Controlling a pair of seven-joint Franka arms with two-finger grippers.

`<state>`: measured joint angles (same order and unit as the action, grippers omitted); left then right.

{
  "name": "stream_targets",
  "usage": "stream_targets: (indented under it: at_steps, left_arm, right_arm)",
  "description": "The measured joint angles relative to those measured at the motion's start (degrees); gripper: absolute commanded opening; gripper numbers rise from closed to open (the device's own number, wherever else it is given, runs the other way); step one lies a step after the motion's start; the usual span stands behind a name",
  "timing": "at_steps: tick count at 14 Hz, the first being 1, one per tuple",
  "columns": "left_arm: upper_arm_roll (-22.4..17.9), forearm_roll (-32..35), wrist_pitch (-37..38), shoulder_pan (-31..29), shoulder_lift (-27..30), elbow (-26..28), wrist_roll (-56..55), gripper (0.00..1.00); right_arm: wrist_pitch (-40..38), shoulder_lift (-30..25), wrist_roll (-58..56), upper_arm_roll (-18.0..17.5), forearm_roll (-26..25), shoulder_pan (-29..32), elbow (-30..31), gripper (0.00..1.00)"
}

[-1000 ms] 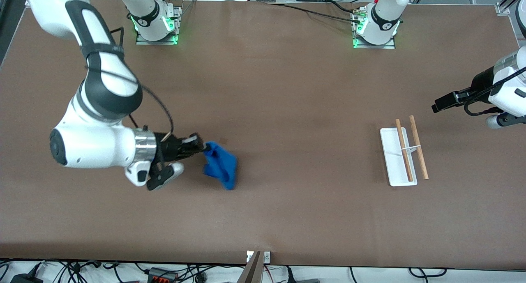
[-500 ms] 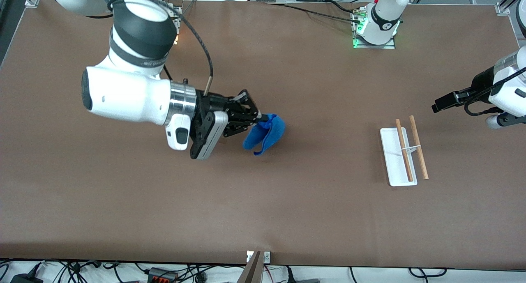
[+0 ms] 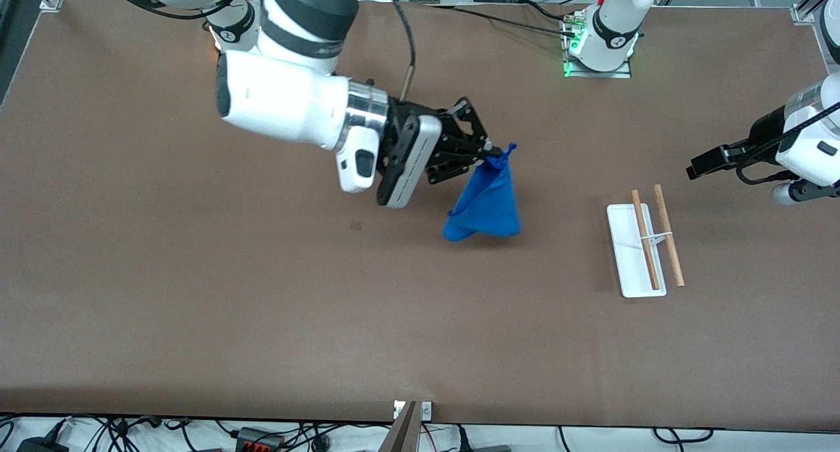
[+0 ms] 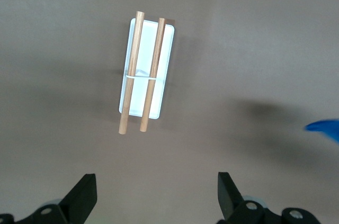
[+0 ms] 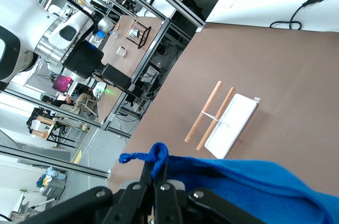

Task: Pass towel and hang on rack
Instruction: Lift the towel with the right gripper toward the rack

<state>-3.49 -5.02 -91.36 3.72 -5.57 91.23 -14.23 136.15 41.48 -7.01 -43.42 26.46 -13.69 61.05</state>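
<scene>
My right gripper is shut on a corner of the royal-blue towel, which hangs from it over the middle of the table; its small loop tag sticks out past the fingertips. The towel fills the lower part of the right wrist view. The rack, a white base with two wooden rods, stands toward the left arm's end of the table; it also shows in the left wrist view and the right wrist view. My left gripper is open and empty in the air beside the rack, its fingers wide apart.
The brown table top is bare around the rack. A small dark mark lies on the table under the right arm. Cables and a metal post sit past the table's near edge.
My right gripper has lifted the towel higher and carried it toward the left arm's end, closer to the rack. The towel now hangs down unfolded. The left arm has barely moved.
</scene>
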Motion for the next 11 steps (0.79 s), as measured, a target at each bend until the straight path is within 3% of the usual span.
stream_targets:
  at_steps: [5, 11]
  left_arm:
    - [0.0, -0.3, 2.0, -0.1, -1.6, 0.2, 3.8, 1.0]
    - [0.6, -11.4, 2.7, 1.3, -8.8, 0.3, 18.8, 1.0]
  right_arm:
    - [0.8, 1.0, 0.1, 0.0, 0.0, -0.9, 0.5, 0.0]
    - [3.1, 1.0, 0.2, 0.0, 0.0, -1.6, 0.6, 0.0]
